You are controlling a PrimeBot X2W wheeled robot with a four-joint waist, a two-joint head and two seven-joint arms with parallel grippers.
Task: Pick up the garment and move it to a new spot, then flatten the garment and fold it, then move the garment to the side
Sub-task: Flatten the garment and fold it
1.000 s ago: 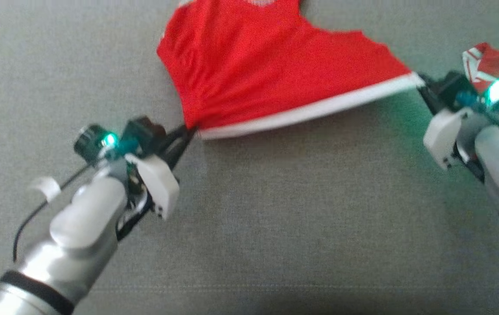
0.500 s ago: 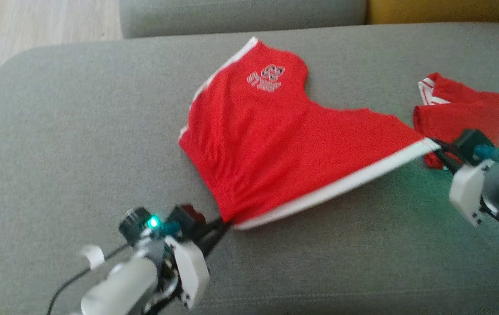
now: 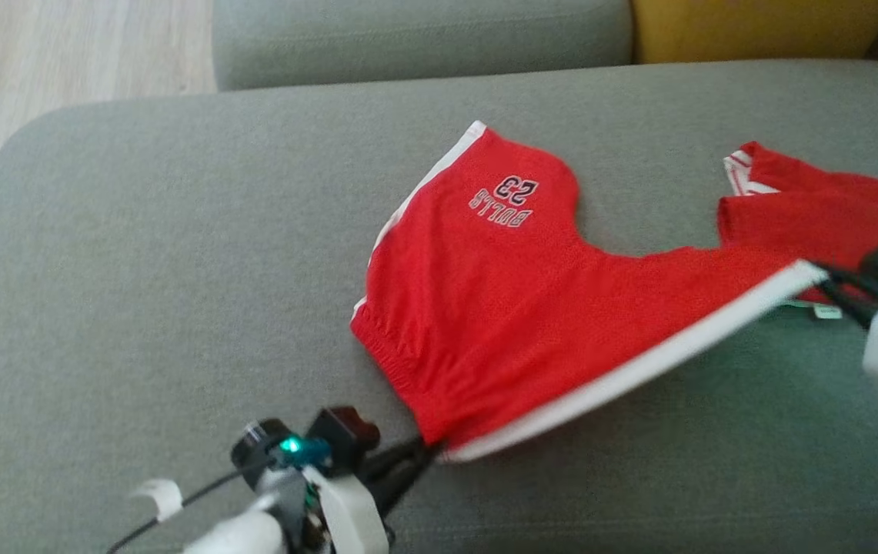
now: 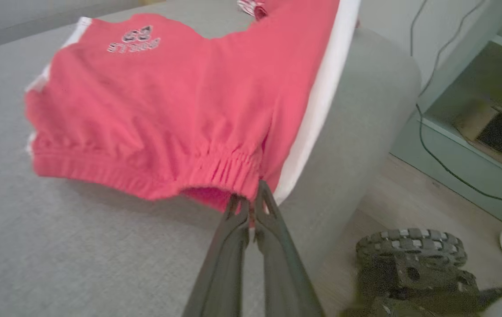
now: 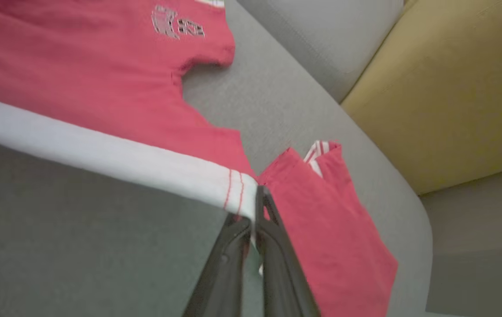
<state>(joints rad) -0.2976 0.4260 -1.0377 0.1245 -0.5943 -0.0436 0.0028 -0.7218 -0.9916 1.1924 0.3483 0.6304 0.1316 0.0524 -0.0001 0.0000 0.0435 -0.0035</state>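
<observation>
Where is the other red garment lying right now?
The other red garment lies at the head view's far right on the grey sofa, just beyond the right end effector.

We see a grey sofa cushion [image 3: 138,231] under our left fingers [image 4: 226,264], pale wood floor [image 4: 409,207] and a low cabinet [image 4: 475,123] to their right, and a yellow cushion [image 5: 453,88] beyond our right fingers [image 5: 277,264].

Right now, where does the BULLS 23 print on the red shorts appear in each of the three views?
Head view: the BULLS 23 print is above centre, upside down, on the far leg of the red shorts.
Left wrist view: the print is at the upper left, near the top edge.
Right wrist view: the print is at the top, left of centre.
Shared landmark: the white side stripe.
</observation>
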